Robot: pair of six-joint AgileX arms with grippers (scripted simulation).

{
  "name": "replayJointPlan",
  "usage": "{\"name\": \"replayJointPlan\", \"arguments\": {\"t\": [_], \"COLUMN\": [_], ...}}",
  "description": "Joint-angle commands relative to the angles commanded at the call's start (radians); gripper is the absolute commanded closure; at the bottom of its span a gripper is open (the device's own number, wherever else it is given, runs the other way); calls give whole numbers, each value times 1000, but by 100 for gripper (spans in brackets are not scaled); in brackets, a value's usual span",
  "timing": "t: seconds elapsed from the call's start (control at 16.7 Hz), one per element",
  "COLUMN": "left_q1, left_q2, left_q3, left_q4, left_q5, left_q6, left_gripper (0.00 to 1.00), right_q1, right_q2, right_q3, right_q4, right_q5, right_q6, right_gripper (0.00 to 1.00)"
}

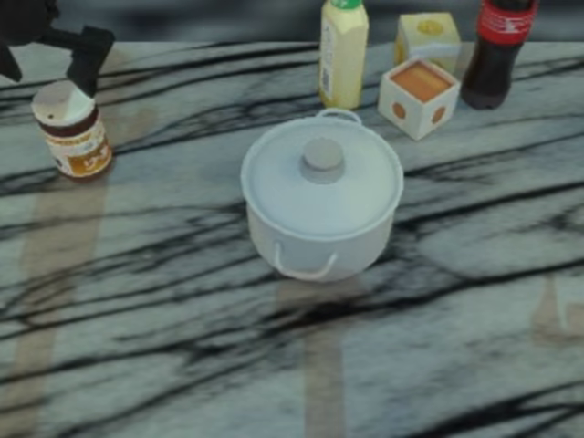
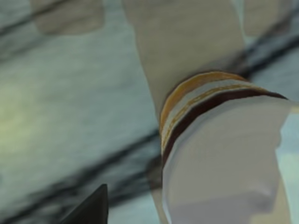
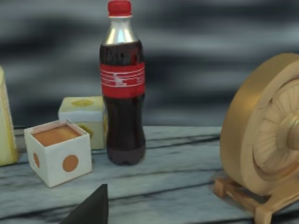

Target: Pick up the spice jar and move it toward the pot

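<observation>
The spice jar (image 1: 71,128), white-capped with brown contents and an orange-and-white label, stands upright at the table's far left. My left gripper (image 1: 50,66) hovers just behind and above it, open, its dark fingers spread wider than the cap. In the left wrist view the jar's cap (image 2: 224,163) shows close up at the lower right, and one finger (image 2: 91,210) stands apart from it. The white pot (image 1: 321,205), lid and grey knob on, sits mid-table, well to the jar's right. My right arm is out of the top view; its wrist view shows one finger (image 3: 91,210).
Behind the pot stand a tall yellow bottle (image 1: 343,55), a white-and-orange cube box (image 1: 418,96), a pale yellow box (image 1: 427,36) and a cola bottle (image 1: 497,50). A wooden wheel-shaped object (image 3: 266,140) stands near the right arm.
</observation>
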Motion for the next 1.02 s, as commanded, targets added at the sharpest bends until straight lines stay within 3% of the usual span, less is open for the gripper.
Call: {"name": "replayJointPlan", "arguments": {"t": [0.54, 1.02], "left_q1": [-3, 1], "left_q2": [71, 53], "left_q3": [33, -170], "left_q4": [-46, 143], "left_q5": [-4, -6], "left_q6": [1, -1], "left_gripper": [0, 0], "right_q1": [0, 0], "right_q2": [0, 0], "right_q3": [0, 0], "right_q4": [0, 0], "right_q5": [0, 0], "right_q6": [0, 0], "right_gripper": [0, 0]}}
